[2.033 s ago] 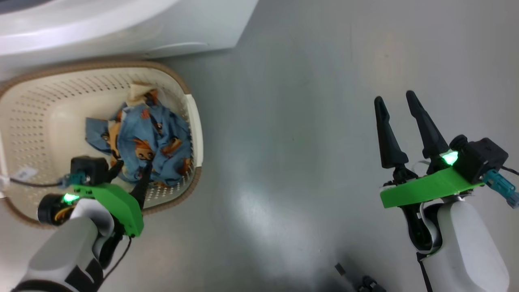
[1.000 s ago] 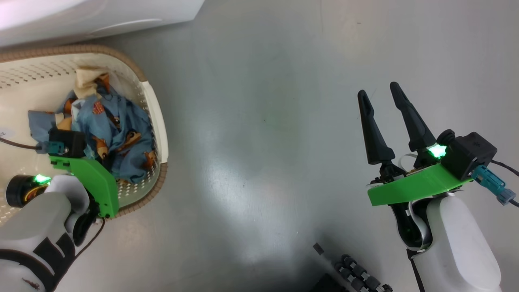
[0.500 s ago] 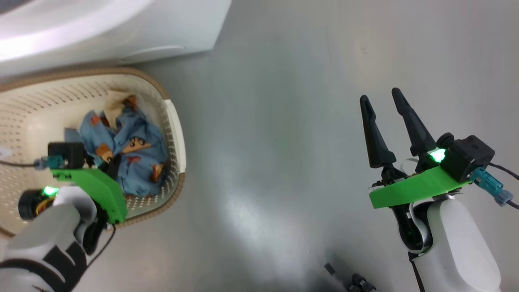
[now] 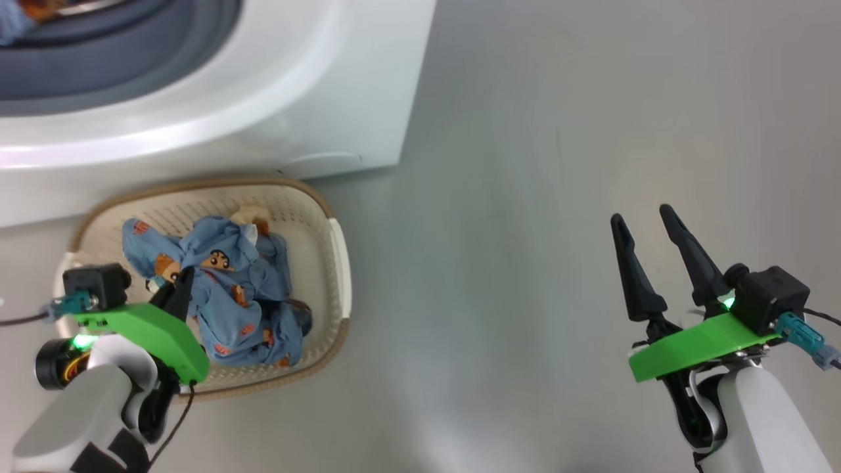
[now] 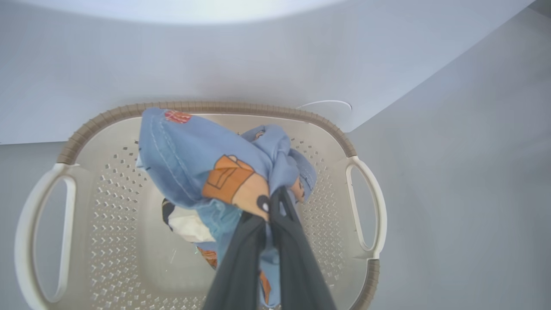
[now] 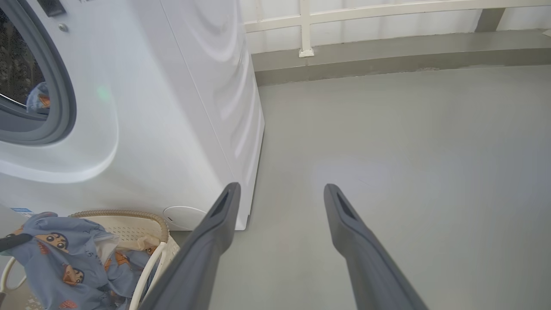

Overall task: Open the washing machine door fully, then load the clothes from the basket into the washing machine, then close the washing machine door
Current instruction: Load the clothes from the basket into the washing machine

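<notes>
The left gripper (image 4: 186, 274) is pinched tight on a fold of the blue clothes (image 4: 236, 309), which bunch up over the cream basket (image 4: 341, 263) at eight o'clock, right against the washing machine (image 4: 295, 98). At four o'clock the right gripper (image 4: 640, 214) hangs over the grey floor (image 4: 512, 230), fingers spread wide.

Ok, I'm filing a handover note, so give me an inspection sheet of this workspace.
Surface: grey floor, smooth and glossy.
Job's things: clothes bunched in the basket, close in front of the washing machine; blue garment inside its drum.
Clutter: nothing seen.
Grippers: left gripper shut on the clothes; right gripper open over the floor.
Cables: dark cable at the left wrist, another at the right.
Surroundings: white railing, raised kerb behind.
</notes>
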